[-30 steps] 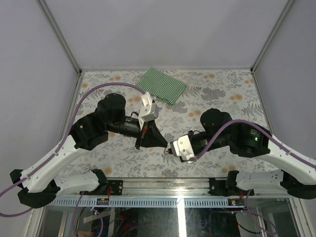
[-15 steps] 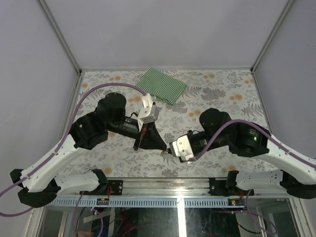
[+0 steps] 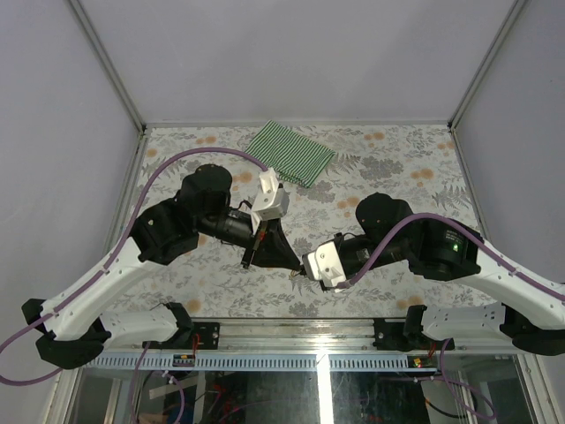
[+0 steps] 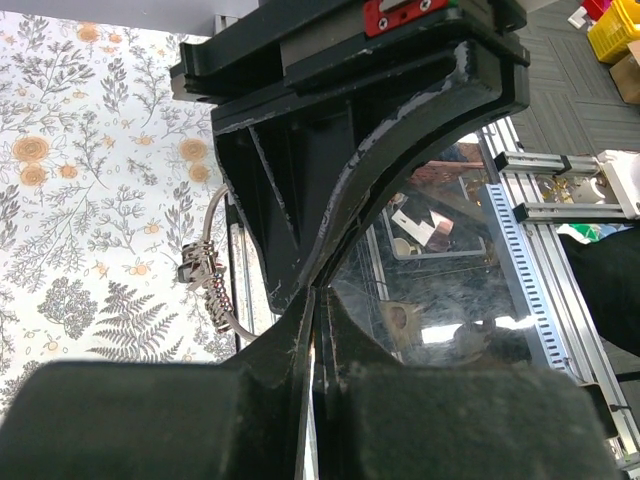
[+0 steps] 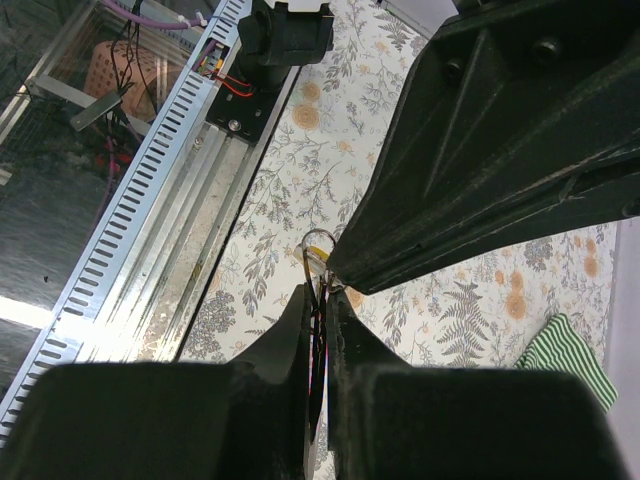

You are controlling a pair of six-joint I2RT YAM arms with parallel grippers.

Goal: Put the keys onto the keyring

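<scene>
Left gripper: fingers pressed together, tip to tip with its partner — contents hidden.
Right gripper: pinching the keyring — wire loops beside its fingertips.
Striped cloth: well beyond both.

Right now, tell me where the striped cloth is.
Top external view: the striped cloth lies flat at the table's far edge, near its middle, just beyond the left arm. The right wrist view shows a corner of it, lower right.
</scene>
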